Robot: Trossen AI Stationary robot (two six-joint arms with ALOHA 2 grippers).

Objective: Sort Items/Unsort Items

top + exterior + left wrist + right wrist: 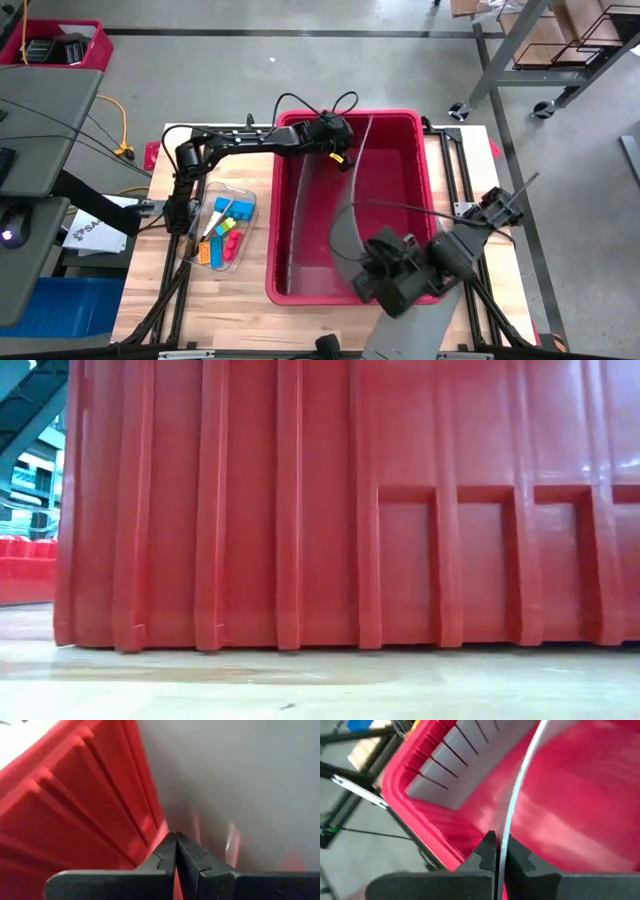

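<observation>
The items (pixel 224 236), orange, blue, yellow, red and green blocky pieces, lie in a clear tray (pixel 247 196) on the table left of the large red bin (pixel 400 125). No gripper is near them. My left gripper (pixel 340 150) is shut inside the bin's far end, between the red wall (pixel 75 805) and a grey divider sheet (pixel 240 780). My right gripper (pixel 368 268) is at the bin's near end, shut on a thin grey divider sheet (pixel 345 190) that curves along the bin's length. My left gripper (pixel 176 845) has its shut fingers close beside the grey sheet and the bin wall; whether it touches either, I cannot tell. My right gripper (pixel 499 845) pinches the thin sheet's edge (pixel 506 837) between its two fingers at the sheet's near end. The sheet stands on edge inside the bin and bows away toward the far wall.
A wider grey slotted divider (pixel 455 760) leans along the bin's left wall (pixel 300 205). The low view shows mostly the bin's near outer wall (pixel 350 510). Bare wooden table (pixel 230 300) lies near the tray. The table's frame rails (pixel 455 170) run right of the bin.
</observation>
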